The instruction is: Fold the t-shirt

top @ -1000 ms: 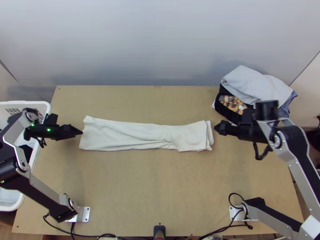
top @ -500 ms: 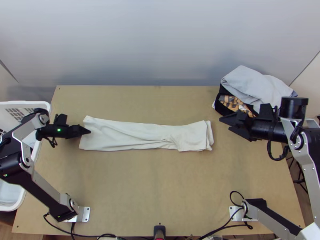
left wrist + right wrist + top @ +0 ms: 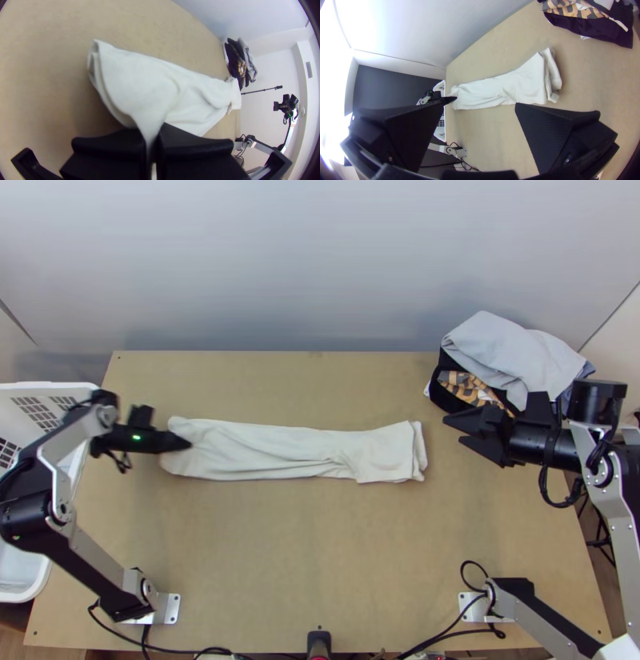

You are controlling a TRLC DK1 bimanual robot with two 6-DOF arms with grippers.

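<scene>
The white t-shirt (image 3: 296, 452) lies as a long folded strip across the middle of the table, creased near its right part. At its left end is my left gripper (image 3: 189, 445), which in the left wrist view (image 3: 152, 133) is shut on the edge of the t-shirt (image 3: 140, 83), pulling up a ridge of cloth. My right gripper (image 3: 452, 426) is held off the strip's right end, apart from it. In the right wrist view, my right gripper (image 3: 479, 104) stands open with nothing between its fingers, and the t-shirt (image 3: 520, 85) lies beyond them.
At the table's back right is a pile of clothes (image 3: 512, 356), grey, black and patterned. A white basket (image 3: 80, 390) stands at the left edge. Bare wood (image 3: 296, 556) lies in front of the t-shirt.
My left gripper has moved right, and the t-shirt's left end has shifted and bunched slightly with it. My right gripper has moved up, away from the cloth, and stayed open.
</scene>
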